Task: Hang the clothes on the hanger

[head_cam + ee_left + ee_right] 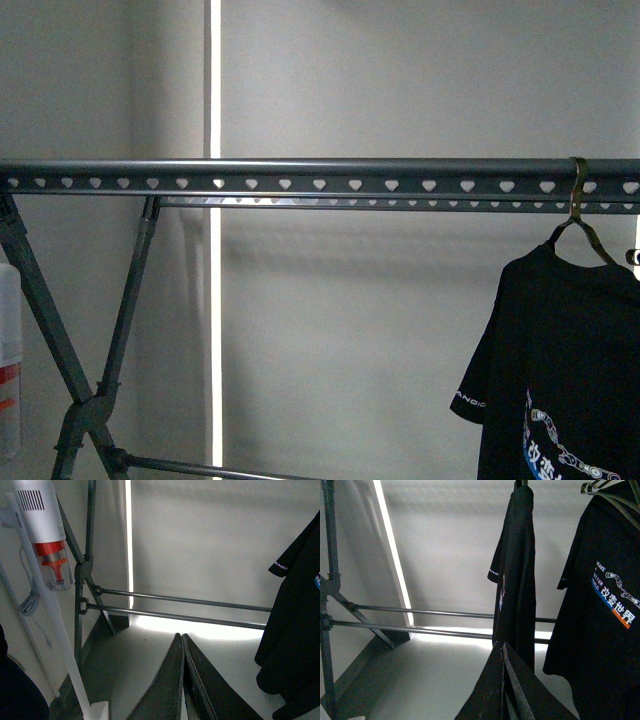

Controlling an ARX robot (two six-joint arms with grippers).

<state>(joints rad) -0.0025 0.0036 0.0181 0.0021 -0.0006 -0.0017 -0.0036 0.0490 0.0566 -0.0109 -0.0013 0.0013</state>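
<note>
1. Hanger: one long dark grey metal rack rail (300, 170) with a row of small heart-shaped holes runs level across the front view, long axis side to side. It stands on crossed grey legs (90, 400); two thin horizontal bars (175, 600) join the legs lower down.

2. Clothes, front view: one black short-sleeved T-shirt (570, 370) with small white sleeve print and a chain-like graphic hangs from the rail's right end on a thin wire hanger (578, 215), hook over the rail. The rail left of it is bare.

3. Clothes, count: the right wrist view shows two black T-shirts, one face-on with white "MAKE" lettering (605, 630) and one edge-on (515, 580) beside it. The left wrist view shows one (295, 630). I cannot tell which of these matches the front-view shirt.

4. Key relation: the hung shirts lie on the robot's right, so the right arm is judged nearer; the free stretch of rail lies to the left.

5. Left gripper (183, 680): dark fingers meet at the tips with nothing between them; closed and empty.

6. Right gripper (503, 680): fingers likewise pressed together, holding nothing; the edge-on shirt hangs just beyond the tips.

7. Other item: one white stick vacuum with a red-orange section (47, 545) leans beside the legs.

8. Judgement: the shirt is on the rail; the task looks largely complete.
</note>
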